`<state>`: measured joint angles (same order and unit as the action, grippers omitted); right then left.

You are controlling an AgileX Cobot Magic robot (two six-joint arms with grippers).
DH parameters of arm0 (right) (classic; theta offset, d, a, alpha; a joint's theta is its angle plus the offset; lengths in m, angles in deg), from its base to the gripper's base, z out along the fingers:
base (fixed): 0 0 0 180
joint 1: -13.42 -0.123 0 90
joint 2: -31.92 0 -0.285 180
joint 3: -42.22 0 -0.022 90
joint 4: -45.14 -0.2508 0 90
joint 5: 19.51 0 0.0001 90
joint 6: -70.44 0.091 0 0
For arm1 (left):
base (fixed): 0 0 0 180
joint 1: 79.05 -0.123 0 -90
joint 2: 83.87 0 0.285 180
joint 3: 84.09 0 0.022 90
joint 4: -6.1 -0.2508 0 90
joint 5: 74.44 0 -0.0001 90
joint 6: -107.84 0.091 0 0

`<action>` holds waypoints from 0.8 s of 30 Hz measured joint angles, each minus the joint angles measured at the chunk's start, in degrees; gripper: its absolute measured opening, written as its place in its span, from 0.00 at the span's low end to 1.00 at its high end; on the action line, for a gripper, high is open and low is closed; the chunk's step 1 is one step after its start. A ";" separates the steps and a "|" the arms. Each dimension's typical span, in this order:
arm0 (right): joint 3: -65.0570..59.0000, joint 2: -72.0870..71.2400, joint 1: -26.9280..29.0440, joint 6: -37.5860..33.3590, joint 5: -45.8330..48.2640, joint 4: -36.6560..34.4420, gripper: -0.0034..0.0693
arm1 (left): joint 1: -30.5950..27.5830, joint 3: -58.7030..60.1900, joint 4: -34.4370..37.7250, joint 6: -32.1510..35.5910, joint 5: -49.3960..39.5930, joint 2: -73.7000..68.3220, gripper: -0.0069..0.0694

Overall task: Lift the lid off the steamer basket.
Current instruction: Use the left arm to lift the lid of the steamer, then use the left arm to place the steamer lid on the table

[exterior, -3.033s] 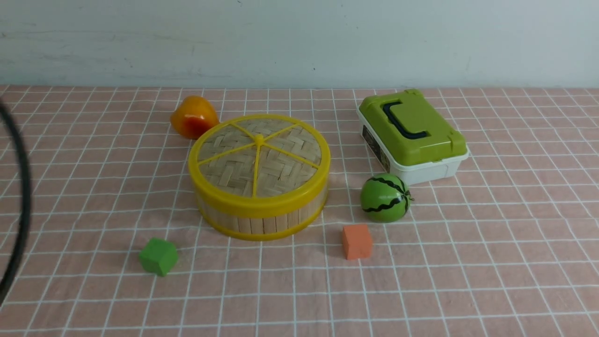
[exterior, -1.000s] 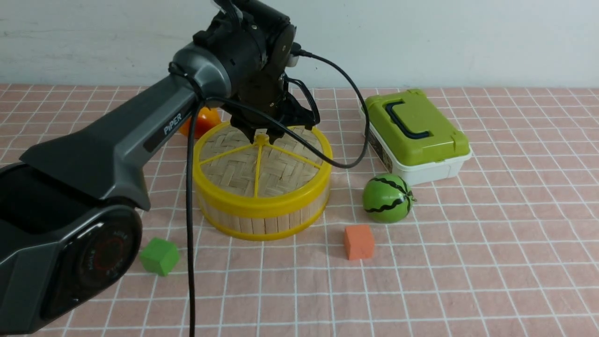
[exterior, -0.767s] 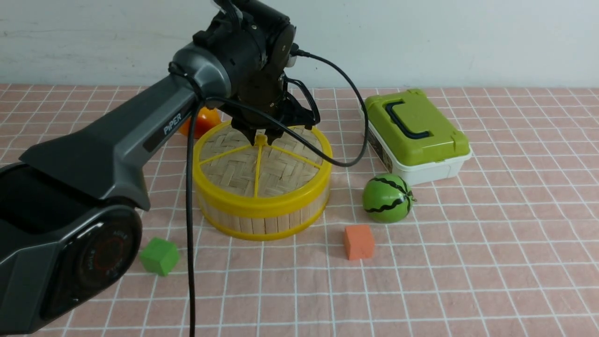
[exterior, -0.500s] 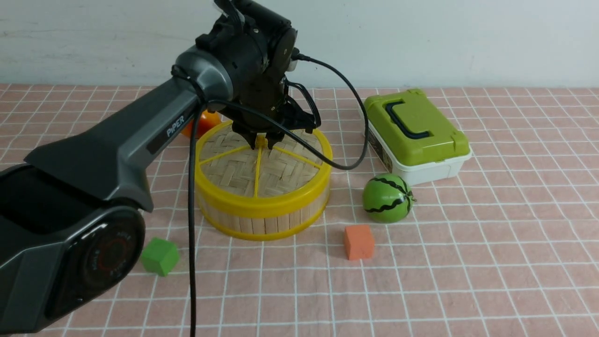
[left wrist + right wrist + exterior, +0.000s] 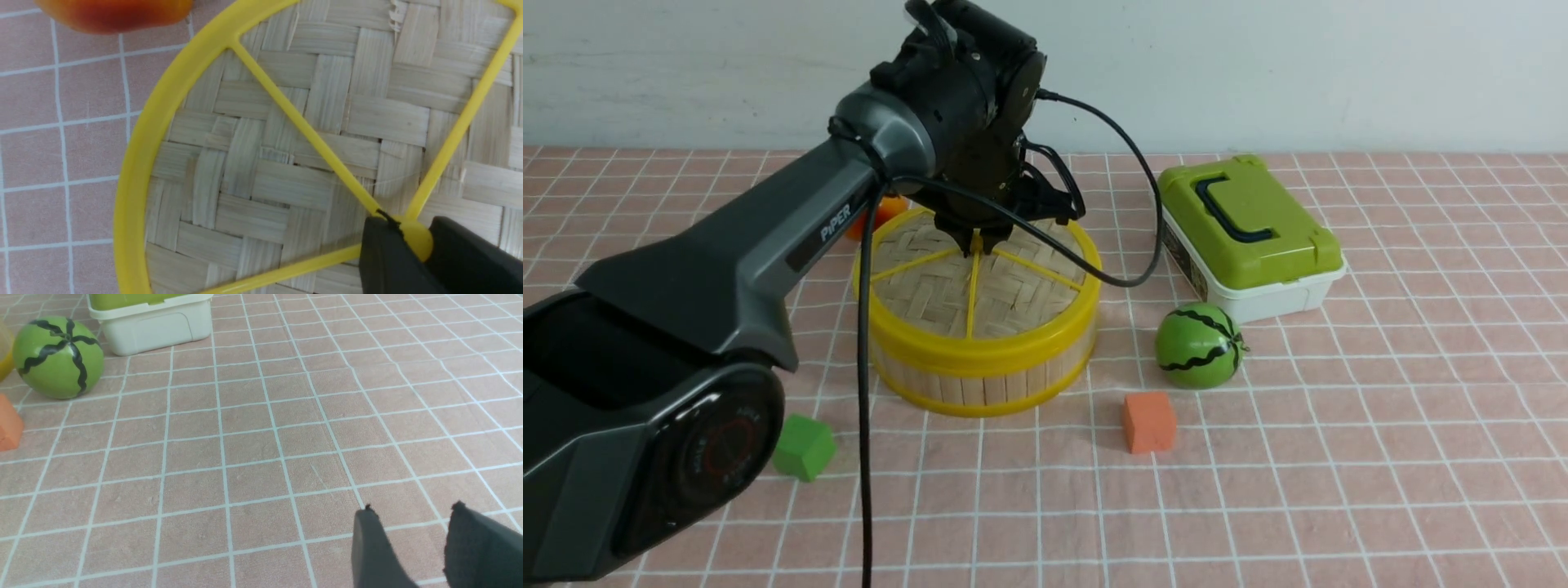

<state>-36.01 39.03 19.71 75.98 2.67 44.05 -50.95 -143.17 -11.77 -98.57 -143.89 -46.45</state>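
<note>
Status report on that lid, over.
Left gripper fingers clamped on lid hub. Right gripper open, empty. Lid on steamer basket. Nothing blocking.

"PiPER" wordmark, on left arm [image 5: 768,241], grey link

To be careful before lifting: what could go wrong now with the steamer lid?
The left gripper pinches only the small centre hub of the lid; it may slip out. Nothing holds the steamer basket down, so it may rise with the lid. The black cable droops near the lid's rim and might catch.
</note>
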 joint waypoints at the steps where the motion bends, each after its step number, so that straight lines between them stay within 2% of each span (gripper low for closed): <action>1: 0.00 0.00 0.00 0.00 0.00 0.00 0.38 | 0.00 -0.75 -0.17 0.00 -0.16 0.35 0.23; 13: 0.00 0.00 0.00 0.00 0.00 0.00 0.38 | -0.35 -2.12 -2.73 3.72 -0.63 14.60 0.23; 18: 0.00 0.00 0.00 0.00 0.00 0.00 0.38 | -4.57 -2.24 -2.99 5.04 -1.38 18.61 0.23; 20: 0.00 0.00 0.00 0.00 0.00 0.00 0.38 | -9.71 -2.30 -2.92 5.24 -1.77 19.31 0.23; 24: 0.00 0.00 0.00 0.00 0.00 0.00 0.38 | -15.79 -0.56 -1.71 5.24 -1.77 19.39 0.23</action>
<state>-36.01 39.03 19.71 75.98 2.67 44.05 -66.74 -143.73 -13.48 -93.33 -145.66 -27.06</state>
